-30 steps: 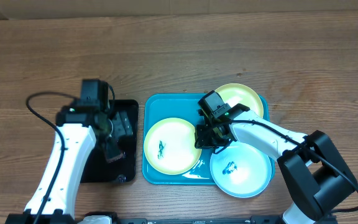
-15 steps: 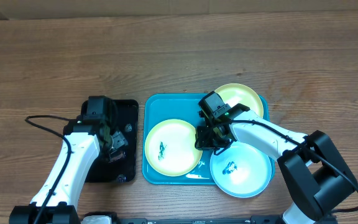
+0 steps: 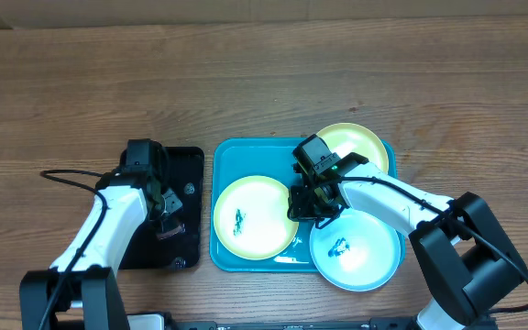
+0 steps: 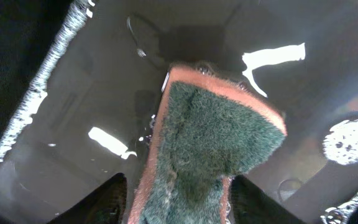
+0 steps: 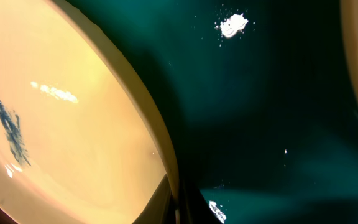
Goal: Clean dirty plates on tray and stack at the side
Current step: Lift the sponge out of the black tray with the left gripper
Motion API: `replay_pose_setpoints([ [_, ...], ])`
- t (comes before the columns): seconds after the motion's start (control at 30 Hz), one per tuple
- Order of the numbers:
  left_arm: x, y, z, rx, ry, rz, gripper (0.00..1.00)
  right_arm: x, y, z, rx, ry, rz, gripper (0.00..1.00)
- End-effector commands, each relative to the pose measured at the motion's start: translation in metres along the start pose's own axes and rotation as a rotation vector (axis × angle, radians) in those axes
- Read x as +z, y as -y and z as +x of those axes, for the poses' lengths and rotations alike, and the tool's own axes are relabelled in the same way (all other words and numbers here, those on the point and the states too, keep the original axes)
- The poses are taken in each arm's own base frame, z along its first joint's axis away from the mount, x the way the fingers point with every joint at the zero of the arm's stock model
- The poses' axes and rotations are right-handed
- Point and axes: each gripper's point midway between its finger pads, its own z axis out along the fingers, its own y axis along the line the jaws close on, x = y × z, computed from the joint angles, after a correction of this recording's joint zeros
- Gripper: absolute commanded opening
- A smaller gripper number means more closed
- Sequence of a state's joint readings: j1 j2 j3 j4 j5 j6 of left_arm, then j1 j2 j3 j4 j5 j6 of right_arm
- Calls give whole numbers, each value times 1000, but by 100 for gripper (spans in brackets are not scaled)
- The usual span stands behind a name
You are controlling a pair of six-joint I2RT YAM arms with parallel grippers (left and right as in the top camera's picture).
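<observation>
The cyan tray [image 3: 246, 151] holds a yellow-green plate [image 3: 253, 215] with a dark scribble at its left. A second yellow-green plate [image 3: 356, 148] is at its back right and a light blue plate [image 3: 356, 252], also scribbled, at its front right. My right gripper [image 3: 305, 203] is shut on the right rim of the left yellow-green plate [image 5: 73, 124]. In the right wrist view the rim sits between the fingers [image 5: 179, 205]. My left gripper [image 3: 166, 218] is over the black tray. It is closing on a green sponge with an orange edge [image 4: 216, 130], fingers [image 4: 182, 202] on either side.
The smaller black tray [image 3: 189, 165] stands left of the cyan tray. Its wet floor [image 4: 92, 93] shows in the left wrist view. White smears [image 5: 234, 25] lie on the cyan tray floor. Bare wooden table [image 3: 264, 82] lies behind both trays.
My left arm has drawn in and come down open to the sponge on the black tray's floor. The right gripper and the plates have not moved.
</observation>
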State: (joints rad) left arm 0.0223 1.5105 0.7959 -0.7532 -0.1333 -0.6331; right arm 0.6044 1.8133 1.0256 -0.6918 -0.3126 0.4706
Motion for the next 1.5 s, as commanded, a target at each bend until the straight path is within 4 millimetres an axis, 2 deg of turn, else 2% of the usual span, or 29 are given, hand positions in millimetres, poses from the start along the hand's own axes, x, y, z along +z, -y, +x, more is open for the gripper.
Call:
replay_pose_setpoints([
  [0.0, 10, -1, 8, 12, -44, -5, 50, 4, 8, 3, 2, -12, 30, 4],
  [0.17, 13, 0, 7, 12, -43, -4, 35, 4, 8, 3, 2, -12, 30, 4],
  [0.27, 13, 3, 5, 10, -38, 7, 4, 4, 8, 3, 2, -12, 30, 4],
  [0.47, 10, 6, 1, 1, -29, 16, 4, 4, 8, 3, 2, -12, 30, 4],
  [0.57, 7, 14, 4, 6, -56, 60, 4, 4, 8, 3, 1, -12, 31, 4],
  [0.73, -10, 20, -7, 66, -36, 75, 4, 4, 7, 3, -19, -10, 29, 4],
  [0.87, -41, 12, -28, 69, 48, 17, 4, 4, 7, 2, -23, -6, 27, 4],
  [0.97, -72, 7, -43, 75, 148, -10, 4, 4, 6, 1, -24, -4, 25, 4],
  [1.17, -121, 6, -53, 86, 324, 34, 4, 4, 5, -1, -29, 6, 20, 4],
  [1.33, -147, 1, -55, 94, 436, 22, 4, 4, 5, -1, -32, 6, 19, 4],
  [1.47, -158, -6, -58, 83, 499, -18, 4, 4, 5, -1, -32, 6, 19, 4],
])
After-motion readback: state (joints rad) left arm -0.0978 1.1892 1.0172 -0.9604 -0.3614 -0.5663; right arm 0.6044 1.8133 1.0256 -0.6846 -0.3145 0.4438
